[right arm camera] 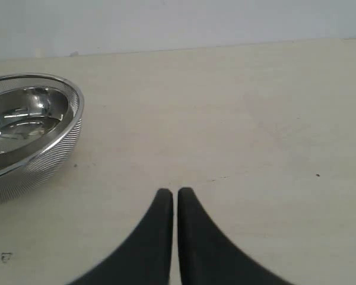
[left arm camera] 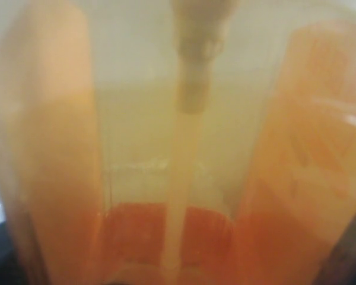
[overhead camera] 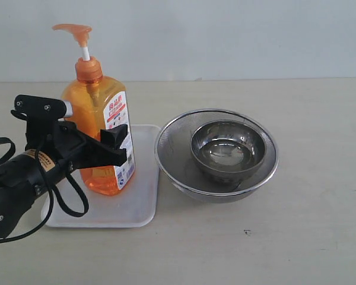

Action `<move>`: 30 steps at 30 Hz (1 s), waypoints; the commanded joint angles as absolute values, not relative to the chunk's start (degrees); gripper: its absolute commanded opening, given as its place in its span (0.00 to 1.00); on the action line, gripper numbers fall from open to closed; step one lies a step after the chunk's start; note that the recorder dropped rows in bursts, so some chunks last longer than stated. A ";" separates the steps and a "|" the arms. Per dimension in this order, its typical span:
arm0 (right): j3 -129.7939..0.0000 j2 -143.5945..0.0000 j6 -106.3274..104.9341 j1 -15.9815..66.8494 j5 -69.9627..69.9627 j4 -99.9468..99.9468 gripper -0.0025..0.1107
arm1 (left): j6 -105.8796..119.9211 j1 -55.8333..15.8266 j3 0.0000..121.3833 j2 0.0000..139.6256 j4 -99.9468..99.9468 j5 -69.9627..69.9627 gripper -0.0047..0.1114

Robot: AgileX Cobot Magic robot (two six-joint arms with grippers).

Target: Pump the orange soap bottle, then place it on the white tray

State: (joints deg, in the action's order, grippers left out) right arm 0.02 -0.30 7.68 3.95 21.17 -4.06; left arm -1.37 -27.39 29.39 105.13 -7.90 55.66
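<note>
The orange soap bottle (overhead camera: 88,102) stands upright on the white tray (overhead camera: 136,205), its pump head (overhead camera: 74,29) raised on the white stem. My left gripper (overhead camera: 98,142) reaches in from the left and is shut on the bottle's body, with one black finger (overhead camera: 115,143) across the labelled front side. In the left wrist view the translucent orange bottle (left arm camera: 190,148) fills the whole picture, with its dip tube down the middle. My right gripper (right arm camera: 174,193) is shut on nothing, low over bare table, and is outside the exterior view.
A steel mesh bowl (overhead camera: 179,178) sits just right of the tray with a smaller steel bowl (overhead camera: 228,151) inside it. The right wrist view also catches the mesh bowl (right arm camera: 59,139). The left arm's black cable (overhead camera: 71,205) loops over the tray's front left part.
</note>
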 commanded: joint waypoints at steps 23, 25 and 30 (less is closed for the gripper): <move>0.00 0.00 7.70 3.93 20.39 -4.47 0.02 | -0.42 -27.61 29.40 104.47 -18.39 48.42 0.08; 0.00 0.00 7.70 3.93 20.39 -4.47 0.02 | -0.42 -27.84 29.40 104.47 -18.39 47.91 0.08; 0.00 0.00 7.70 3.93 20.39 -4.47 0.02 | -0.42 -27.84 29.40 104.47 -16.53 47.54 0.08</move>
